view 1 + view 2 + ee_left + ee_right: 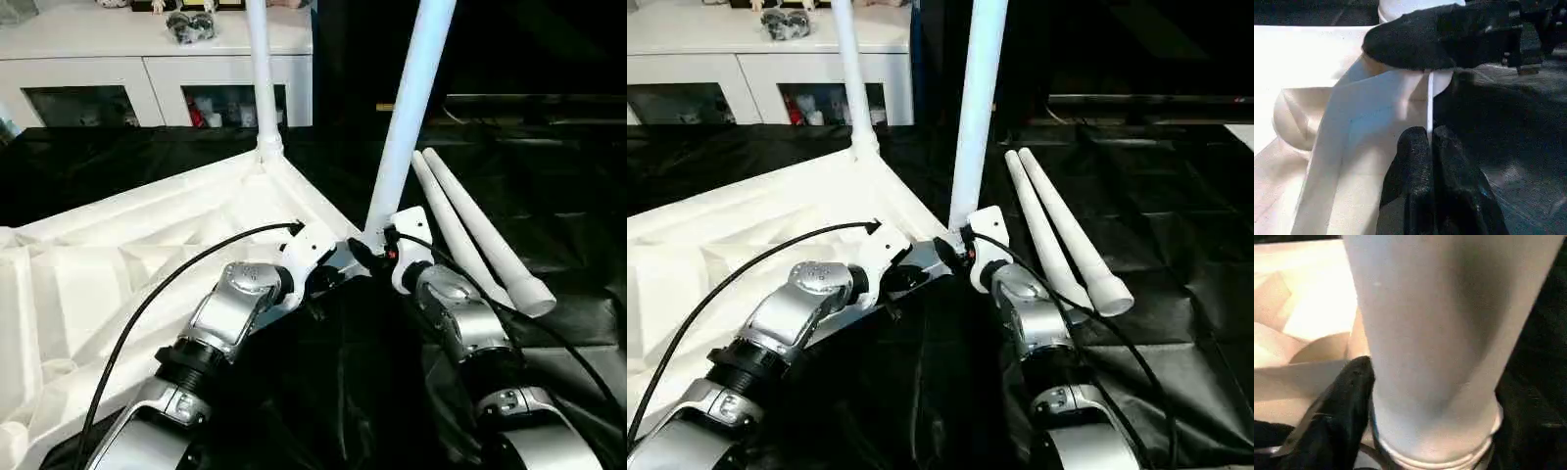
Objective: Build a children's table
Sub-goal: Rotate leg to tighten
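The white tabletop (127,264) lies upside down on black cloth, ribs up. One leg (263,78) stands upright in the far corner socket (269,152). A second leg (407,108) leans to the right, its lower end at the near corner. My right gripper (377,253) is shut on that leg's base (1435,333), one black finger (1337,416) pressed against it. My left gripper (1430,134) is beside it, shut on the thin tabletop rim (1429,98). Whether the leaning leg sits fully in its socket is hidden.
Two loose legs (480,235) lie side by side on the black cloth (549,176) to the right of my right arm. A white glass-doored cabinet (147,59) stands behind the tabletop, with small items on top.
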Available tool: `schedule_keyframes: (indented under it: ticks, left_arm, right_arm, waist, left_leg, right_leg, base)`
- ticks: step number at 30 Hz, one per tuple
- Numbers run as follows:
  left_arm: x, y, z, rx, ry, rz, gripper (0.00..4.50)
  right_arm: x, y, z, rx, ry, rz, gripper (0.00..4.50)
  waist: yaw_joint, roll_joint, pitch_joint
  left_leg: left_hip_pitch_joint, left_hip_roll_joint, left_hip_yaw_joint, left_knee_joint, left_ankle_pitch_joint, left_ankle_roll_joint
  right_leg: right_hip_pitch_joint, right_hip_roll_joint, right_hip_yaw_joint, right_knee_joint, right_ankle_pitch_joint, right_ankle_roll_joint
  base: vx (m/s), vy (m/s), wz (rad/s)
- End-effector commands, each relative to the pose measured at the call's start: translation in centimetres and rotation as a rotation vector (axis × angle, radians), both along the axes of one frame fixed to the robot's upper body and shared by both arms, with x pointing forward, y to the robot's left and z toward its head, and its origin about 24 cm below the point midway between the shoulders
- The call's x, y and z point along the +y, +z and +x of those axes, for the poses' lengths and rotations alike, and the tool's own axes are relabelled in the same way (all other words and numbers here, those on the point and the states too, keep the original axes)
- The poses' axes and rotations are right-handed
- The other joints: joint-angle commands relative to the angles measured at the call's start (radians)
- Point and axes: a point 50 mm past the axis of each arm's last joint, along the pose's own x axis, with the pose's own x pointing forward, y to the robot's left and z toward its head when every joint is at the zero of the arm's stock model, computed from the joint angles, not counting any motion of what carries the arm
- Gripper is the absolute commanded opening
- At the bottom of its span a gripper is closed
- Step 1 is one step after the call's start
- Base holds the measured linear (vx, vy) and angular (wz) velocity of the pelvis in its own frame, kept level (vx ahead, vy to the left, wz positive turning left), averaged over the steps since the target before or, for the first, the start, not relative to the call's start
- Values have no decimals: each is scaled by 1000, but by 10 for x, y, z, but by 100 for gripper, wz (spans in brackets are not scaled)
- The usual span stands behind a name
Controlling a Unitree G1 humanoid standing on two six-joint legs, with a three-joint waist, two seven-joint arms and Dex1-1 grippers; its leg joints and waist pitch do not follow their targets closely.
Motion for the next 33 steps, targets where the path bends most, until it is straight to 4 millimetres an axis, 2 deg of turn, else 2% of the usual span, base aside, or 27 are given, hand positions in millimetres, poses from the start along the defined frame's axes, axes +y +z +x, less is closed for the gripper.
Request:
schedule_keyframes:
  ticks: [1, 2, 3, 6, 11, 12, 13, 14, 15, 16, 17, 19, 21, 23, 24, 25, 26, 28, 29, 30, 31, 32, 33]
  left_arm:
    - [-15, 23, 7, -112, -28, -50, 0]
    - [-15, 22, 7, -108, -37, -48, 0]
    - [-15, 22, 7, -108, -37, -48, 0]
    - [-15, 22, 7, -108, -37, -48, 0]
    - [-15, 21, 6, -105, -41, -47, 0]
    - [-9, 16, 10, -128, -1, -9, 0]
    - [-7, 16, 12, -134, 25, -16, 0]
    - [-5, 18, 15, -140, 51, -30, 28]
    - [-4, 20, 16, -141, 60, -47, 28]
    - [-3, 23, 17, -143, 70, -69, 28]
    - [-2, 24, 17, -144, 74, -78, 48]
    - [5, 31, 19, -175, 90, -102, 64]
    - [13, 36, 19, -208, 114, -116, 82]
    - [20, 40, 19, -230, 135, -120, 95]
    - [25, 41, 20, -240, 153, -117, 95]
    - [35, 45, 20, -260, 189, -107, 95]
    - [48, 49, 20, -282, 241, -87, 95]
    - [56, 52, 21, -291, 282, -80, 95]
    - [75, 59, 22, -324, 373, -45, 95]
    - [87, 63, 22, -343, 421, -18, 95]
    - [99, 68, 20, -364, 464, 8, 95]
    - [111, 71, 17, -377, 508, 37, 95]
    - [127, 74, 13, -388, 560, 82, 95]
  right_arm:
    - [35, -11, -12, 56, 146, 53, 372]
    - [33, -10, -12, 40, 151, 37, 384]
    - [33, -10, -12, 40, 151, 37, 384]
    - [33, -10, -12, 40, 151, 37, 384]
    - [32, -9, -12, 29, 153, 24, 384]
    - [-12, 8, -21, -58, 227, 5, 384]
    - [-22, 14, -25, -80, 258, 0, 384]
    - [-32, 20, -30, -100, 289, -3, 390]
    - [-34, 22, -30, -103, 297, 0, 390]
    - [-38, 24, -31, -108, 309, 5, 390]
    - [-39, 25, -31, -111, 315, 6, 390]
    - [-45, 29, -31, -127, 338, 1, 390]
    - [-47, 33, -31, -135, 363, 0, 390]
    - [-47, 36, -34, -129, 397, 2, 390]
    - [-46, 36, -36, -121, 417, -2, 390]
    - [-45, 36, -41, -106, 450, -16, 390]
    - [-42, 34, -43, -89, 470, -41, 390]
    - [-41, 32, -44, -82, 478, -51, 390]
    - [-37, 26, -44, -55, 476, -75, 390]
    - [-35, 23, -43, -43, 468, -94, 390]
    - [-33, 20, -42, -32, 458, -107, 390]
    - [-31, 18, -40, -21, 446, -112, 390]
    - [-29, 16, -38, -13, 423, -118, 390]
  waist:
    - [3, 0, -76]
    - [4, 5, -76]
    - [3, 2, -75]
    - [2, 4, -72]
    - [2, 5, -72]
    - [5, 6, -69]
    - [21, 4, -75]
    - [22, -2, -76]
    - [25, -3, -78]
    - [19, -4, -79]
    - [16, -3, -81]
    - [10, 2, -81]
    - [13, 4, -81]
    - [12, 2, -79]
    - [14, 4, -79]
    - [17, 1, -78]
    - [15, 2, -79]
    - [13, 0, -78]
    - [12, 2, -77]
    - [10, -9, -75]
    - [11, -2, -75]
    - [9, -6, -75]
    - [5, -2, -73]
  left_leg:
    - [3, 22, -6, -62, -194, 45]
    - [4, 22, -6, -62, -197, 44]
    - [5, 21, -5, -63, -210, 44]
    - [6, 22, -6, -65, -240, 37]
    - [6, 23, -7, -67, -243, 30]
    - [7, 21, -6, -68, -245, 32]
    - [24, 28, -1, -61, -248, 52]
    - [19, 25, 1, -60, -230, 64]
    - [-3, 21, -4, -60, -167, 83]
    - [-11, 18, -4, -57, -145, 94]
    - [-11, 17, -5, -56, -143, 97]
    - [-8, 19, -3, -51, -144, 109]
    - [-7, 24, -4, -51, -143, 112]
    - [-6, 25, -4, -52, -147, 111]
    - [-4, 26, -4, -53, -149, 109]
    - [-2, 29, -7, -55, -153, 105]
    - [-5, 30, -6, -55, -147, 103]
    - [-2, 28, -4, -55, -160, 96]
    - [-2, 28, -4, -55, -166, 92]
    - [-2, 28, -3, -57, -174, 86]
    - [-2, 27, -5, -58, -176, 75]
    - [-2, 29, -5, -59, -176, 71]
    - [-3, 28, -6, -60, -180, 66]
  right_leg:
    - [54, -64, 33, -75, -162, -233]
    - [54, -64, 32, -74, -163, -235]
    - [53, -64, 32, -78, -183, -233]
    - [52, -66, 32, -84, -251, -219]
    - [51, -65, 33, -84, -259, -212]
    - [54, -59, 31, -92, -251, -196]
    - [44, -57, 37, -89, -201, -194]
    - [52, -55, 38, -86, -169, -196]
    - [69, -60, 37, -73, -112, -203]
    - [69, -62, 32, -72, -102, -205]
    - [70, -64, 30, -72, -108, -211]
    - [58, -66, 28, -82, -162, -226]
    - [57, -65, 27, -80, -161, -240]
    - [57, -61, 25, -78, -160, -237]
    - [56, -61, 26, -77, -162, -232]
    - [57, -61, 25, -75, -167, -229]
    - [56, -62, 26, -72, -158, -227]
    - [52, -62, 25, -75, -178, -225]
    - [51, -61, 25, -76, -191, -224]
    - [50, -61, 24, -78, -216, -219]
    - [49, -62, 24, -77, -237, -212]
    - [48, -63, 24, -77, -241, -209]
    - [46, -61, 25, -78, -251, -204]
  base:
    - [0, 0, 0]
    - [0, 0, 0]
    - [0, 0, 0]
    - [0, 0, 0]
    - [0, 0, 0]
    - [0, 0, 0]
    - [0, 0, 0]
    - [0, 0, 0]
    - [0, 0, 0]
    - [0, 0, 0]
    - [0, 0, 0]
    - [0, 0, 0]
    - [0, 0, 0]
    - [0, 0, 0]
    - [0, 0, 0]
    - [0, 0, 0]
    - [0, 0, 0]
    - [0, 0, 0]
    - [0, 0, 0]
    - [0, 0, 0]
    - [0, 0, 0]
    - [0, 0, 0]
    - [0, 0, 0]
